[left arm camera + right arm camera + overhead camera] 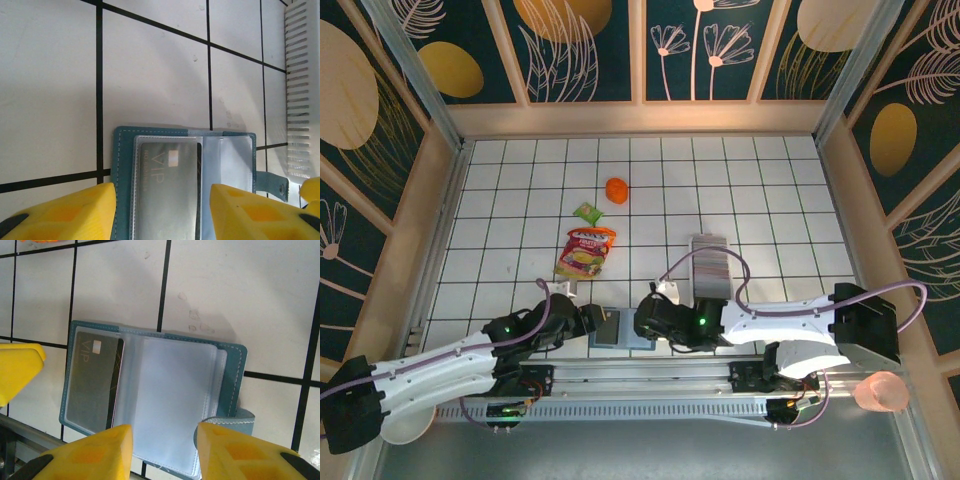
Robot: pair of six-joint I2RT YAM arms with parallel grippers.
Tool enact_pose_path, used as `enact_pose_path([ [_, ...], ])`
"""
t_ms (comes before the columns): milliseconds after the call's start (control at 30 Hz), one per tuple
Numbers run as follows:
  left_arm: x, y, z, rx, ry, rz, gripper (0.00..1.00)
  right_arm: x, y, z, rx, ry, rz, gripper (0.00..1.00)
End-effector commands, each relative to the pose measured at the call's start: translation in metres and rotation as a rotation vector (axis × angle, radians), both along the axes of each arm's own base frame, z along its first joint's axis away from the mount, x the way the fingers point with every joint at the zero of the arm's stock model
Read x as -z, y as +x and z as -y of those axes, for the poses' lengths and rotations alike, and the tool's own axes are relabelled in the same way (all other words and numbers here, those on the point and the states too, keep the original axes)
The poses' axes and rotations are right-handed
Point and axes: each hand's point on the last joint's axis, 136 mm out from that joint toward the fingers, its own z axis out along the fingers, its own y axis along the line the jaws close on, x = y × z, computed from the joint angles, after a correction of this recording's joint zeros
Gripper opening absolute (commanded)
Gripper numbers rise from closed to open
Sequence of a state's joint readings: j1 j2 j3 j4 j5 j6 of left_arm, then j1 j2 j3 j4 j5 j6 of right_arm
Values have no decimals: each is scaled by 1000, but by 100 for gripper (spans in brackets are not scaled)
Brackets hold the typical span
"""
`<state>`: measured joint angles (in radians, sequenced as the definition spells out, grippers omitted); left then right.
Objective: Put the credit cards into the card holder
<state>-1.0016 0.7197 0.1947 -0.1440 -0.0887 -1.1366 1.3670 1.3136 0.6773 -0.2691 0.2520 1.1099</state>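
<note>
On the tiled table (pixel 520 180), the white tray (pixel 708 240) holds the credit cards (pixel 710 270) in a row just behind the right gripper (pixel 165 452), which like the left gripper (pixel 162 212) hangs with jaws spread over the open card holder (pixel 231 375) at the near edge, one grey VIP card (pixel 92 382) sleeved inside.

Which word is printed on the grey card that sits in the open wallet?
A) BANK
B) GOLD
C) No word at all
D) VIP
D: the left wrist view shows the letters VIP on the grey card, which lies under a clear sleeve of the open wallet.
</note>
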Motion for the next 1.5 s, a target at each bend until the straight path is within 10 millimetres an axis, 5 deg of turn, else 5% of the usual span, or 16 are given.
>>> enact_pose_path([
  [0,-5,-3,5,30,-18,0,48,11,-7,2,19,-9,-31,39],
  [200,2,-10,17,96,-37,-28,39,19,-13,-12,-9,-10,-60,39],
  [533,26,-17,11,106,21,-77,38,28,-14,-14,-3,-63,-73,39],
  [833,27,-19,5,80,9,-83,38,-11,0,-2,42,-38,33,44],
  [1000,26,-18,0,69,26,-81,38,-20,-14,-16,-23,22,10,44],
  [1233,26,-19,-3,70,35,-80,38,-4,-32,-44,-98,24,-37,43],
  [1467,29,-26,3,108,22,-111,38,19,-26,-36,-58,-32,-63,43],
])
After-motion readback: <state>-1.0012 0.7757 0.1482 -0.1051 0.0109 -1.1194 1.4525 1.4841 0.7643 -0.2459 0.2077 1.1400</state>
